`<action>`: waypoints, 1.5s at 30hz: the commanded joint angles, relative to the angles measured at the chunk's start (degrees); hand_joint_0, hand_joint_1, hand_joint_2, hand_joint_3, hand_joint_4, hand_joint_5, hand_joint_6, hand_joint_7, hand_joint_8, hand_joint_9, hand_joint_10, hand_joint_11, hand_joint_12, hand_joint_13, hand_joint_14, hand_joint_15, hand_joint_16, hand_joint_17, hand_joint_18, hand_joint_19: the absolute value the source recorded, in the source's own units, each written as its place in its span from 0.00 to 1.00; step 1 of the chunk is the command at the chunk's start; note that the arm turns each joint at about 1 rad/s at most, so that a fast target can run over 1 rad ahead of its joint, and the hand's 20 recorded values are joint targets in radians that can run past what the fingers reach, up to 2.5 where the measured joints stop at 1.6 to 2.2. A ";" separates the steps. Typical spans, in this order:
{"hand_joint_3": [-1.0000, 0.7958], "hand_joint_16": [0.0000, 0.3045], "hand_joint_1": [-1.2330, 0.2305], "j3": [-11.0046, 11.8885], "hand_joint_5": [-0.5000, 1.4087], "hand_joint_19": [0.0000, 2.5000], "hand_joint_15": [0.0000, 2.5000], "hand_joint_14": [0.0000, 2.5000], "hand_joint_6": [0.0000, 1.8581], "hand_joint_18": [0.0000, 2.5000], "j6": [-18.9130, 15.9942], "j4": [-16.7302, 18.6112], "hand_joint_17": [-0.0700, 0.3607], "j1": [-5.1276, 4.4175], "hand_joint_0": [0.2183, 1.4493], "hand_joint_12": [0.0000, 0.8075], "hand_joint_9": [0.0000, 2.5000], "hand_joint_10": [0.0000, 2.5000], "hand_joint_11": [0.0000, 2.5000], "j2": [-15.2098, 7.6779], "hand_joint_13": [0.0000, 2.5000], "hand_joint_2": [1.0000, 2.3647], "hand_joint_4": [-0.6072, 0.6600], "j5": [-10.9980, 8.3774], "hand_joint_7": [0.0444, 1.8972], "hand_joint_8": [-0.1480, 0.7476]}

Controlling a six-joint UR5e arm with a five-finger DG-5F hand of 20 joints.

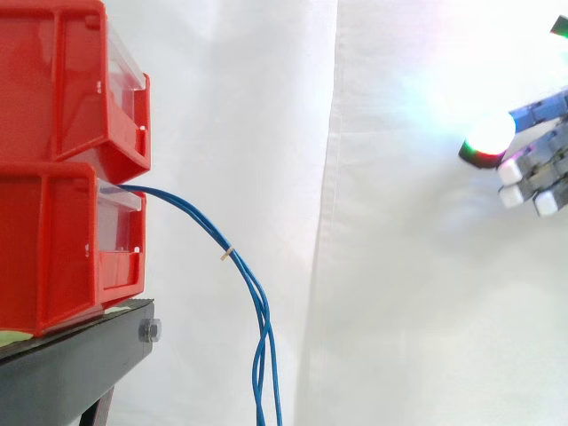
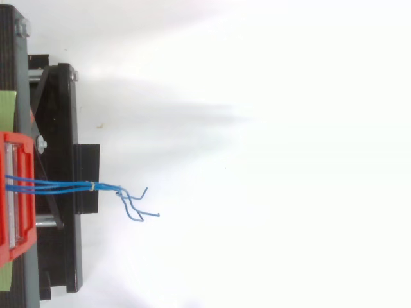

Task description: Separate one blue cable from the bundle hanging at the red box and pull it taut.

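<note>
Not much done here yet: the blue cable bundle [image 1: 251, 284] is left hanging from the lower red bin [image 1: 53, 248], no strand separated. The hand [image 1: 537, 164] is held open, well apart, nothing gripped.

black stand [image 1: 71, 364] | white curtain [image 1: 399, 311] | green sheet, perhaps paper [image 2: 6, 106]

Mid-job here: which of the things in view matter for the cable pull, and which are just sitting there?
Job: blue cable bundle, pale tie around it, lower red bin it hangs from, robot hand, open, well to the right.
Just there: upper red bin, black stand, white curtain.
</note>
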State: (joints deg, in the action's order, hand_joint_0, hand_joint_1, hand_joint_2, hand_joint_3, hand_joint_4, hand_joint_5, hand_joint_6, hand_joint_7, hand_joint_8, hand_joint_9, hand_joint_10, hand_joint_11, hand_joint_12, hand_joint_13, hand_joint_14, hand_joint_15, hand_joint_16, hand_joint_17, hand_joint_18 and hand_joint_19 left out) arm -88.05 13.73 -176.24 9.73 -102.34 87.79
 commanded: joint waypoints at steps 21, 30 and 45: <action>0.28 0.12 0.42 -0.02 0.16 0.13 0.11 0.00 0.27 0.18 1.30 13.74 0.35 -8.32 0.28 0.38 0.26 0.00 0.10 -13.14 0.21 0.00 0.60 -8.16 0.40 0.45; 0.28 0.11 0.41 1.39 0.16 0.13 0.11 0.00 0.27 0.17 -0.02 19.36 0.34 -11.40 0.28 0.37 0.26 0.00 0.10 -18.51 0.21 0.00 0.60 -9.66 0.40 0.46; 0.28 0.11 0.41 14.22 0.16 0.13 0.11 0.00 0.27 0.18 -4.50 21.91 0.34 -13.86 0.28 0.37 0.26 0.00 0.10 -31.34 0.21 0.00 0.60 -9.83 0.40 0.46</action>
State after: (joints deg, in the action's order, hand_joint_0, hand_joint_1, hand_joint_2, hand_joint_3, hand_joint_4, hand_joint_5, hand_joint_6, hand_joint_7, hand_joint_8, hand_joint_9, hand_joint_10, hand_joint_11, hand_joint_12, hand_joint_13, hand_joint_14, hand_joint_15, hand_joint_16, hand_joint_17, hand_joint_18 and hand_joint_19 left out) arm -76.27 10.45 -154.46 -3.70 -132.02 77.91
